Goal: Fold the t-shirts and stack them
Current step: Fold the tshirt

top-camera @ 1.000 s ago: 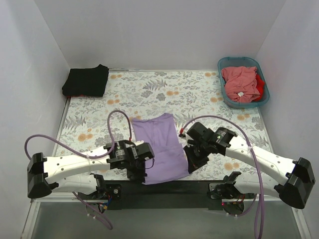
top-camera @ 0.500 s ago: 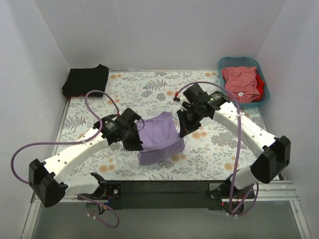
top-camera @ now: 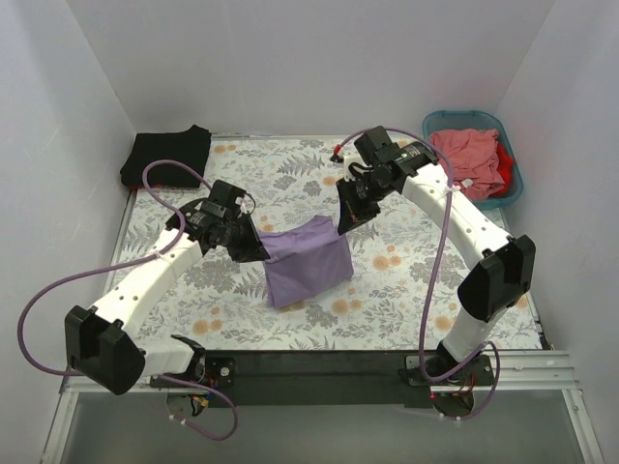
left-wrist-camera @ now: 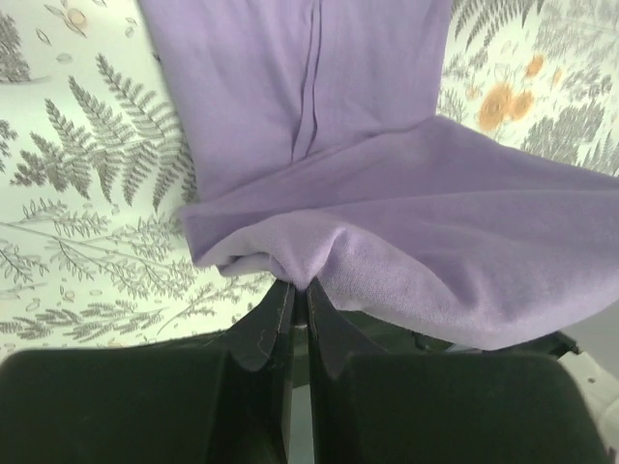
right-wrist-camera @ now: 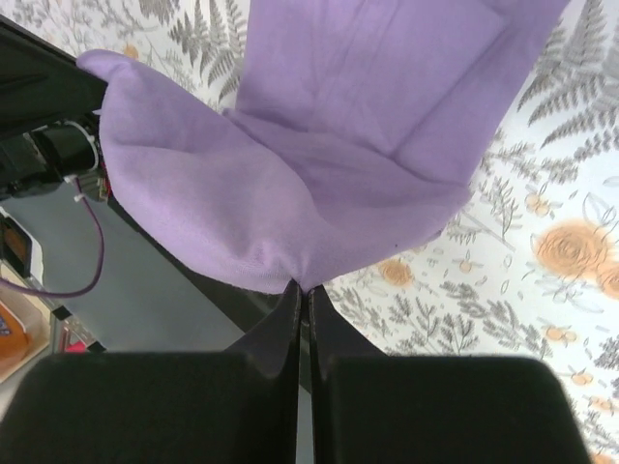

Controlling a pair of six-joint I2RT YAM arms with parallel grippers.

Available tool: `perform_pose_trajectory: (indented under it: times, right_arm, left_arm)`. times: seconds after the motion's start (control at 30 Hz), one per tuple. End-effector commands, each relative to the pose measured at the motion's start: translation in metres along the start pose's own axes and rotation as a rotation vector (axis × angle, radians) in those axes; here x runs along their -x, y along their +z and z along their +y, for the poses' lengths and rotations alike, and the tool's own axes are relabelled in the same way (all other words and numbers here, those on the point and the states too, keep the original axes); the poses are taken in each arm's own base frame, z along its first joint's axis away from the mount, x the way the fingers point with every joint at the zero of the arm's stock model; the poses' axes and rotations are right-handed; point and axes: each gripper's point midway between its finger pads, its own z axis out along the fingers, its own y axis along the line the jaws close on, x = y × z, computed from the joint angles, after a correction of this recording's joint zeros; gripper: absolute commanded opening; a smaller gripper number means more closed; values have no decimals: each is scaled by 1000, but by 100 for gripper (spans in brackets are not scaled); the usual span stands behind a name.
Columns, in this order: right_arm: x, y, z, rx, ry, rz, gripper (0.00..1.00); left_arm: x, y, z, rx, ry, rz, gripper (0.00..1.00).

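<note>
A soft lavender-purple cotton t-shirt [top-camera: 305, 263] sits near the middle of the table, partly lifted and doubling over on itself. Its far portion rests on the fern-and-flower patterned tablecloth [top-camera: 416, 280]. One edge is raised and stretched between the two arms, so the cloth sags like a shallow hammock.

The left gripper [top-camera: 253, 248] is clamped tight on one corner of that raised edge. In its wrist view the dark fingers [left-wrist-camera: 259, 329] are pressed together with a pinch of purple fabric bunched between them. The right gripper [top-camera: 343, 218] is likewise closed hard on the opposite corner, the cloth gathering to a point at its tips.

Holding both corners at an even height, well apart, likely keeps the edge taut and straight. That would let the top layer come down flat over the layer beneath and halve the shirt's length.

At the far left corner lies a folded black t-shirt [top-camera: 166, 157], probably the start of the stack. At the far right stands a teal plastic basket [top-camera: 512, 189] with a crumpled salmon-pink shirt [top-camera: 467, 159] and a red one [top-camera: 503, 160] waiting inside it.
</note>
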Motion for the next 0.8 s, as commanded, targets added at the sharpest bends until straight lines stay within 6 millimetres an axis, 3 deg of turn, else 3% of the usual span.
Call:
perform_pose_trajectory:
  times: [0.0,0.23,0.43,0.53,0.77]
  right_arm:
    - [26,-2,3,40,-37,-35,1]
    - [68,16,-23,33,-18,-61,1]
    - [92,48,-48,31,-18,-45,1]
    - [93,72,-64,38,1,-18,1]
    - [94,109,-93,13,11,-23,1]
  left_arm:
    - [26,1,-9,-72,9,-29,0]
    - [69,22,6,-80,-42,-88,0]
    - [88,51,24,-36,-65,-96,0]
    - [91,68,34,-4,-79,-93,0]
    - [92,101,59,77,-110,-91,0]
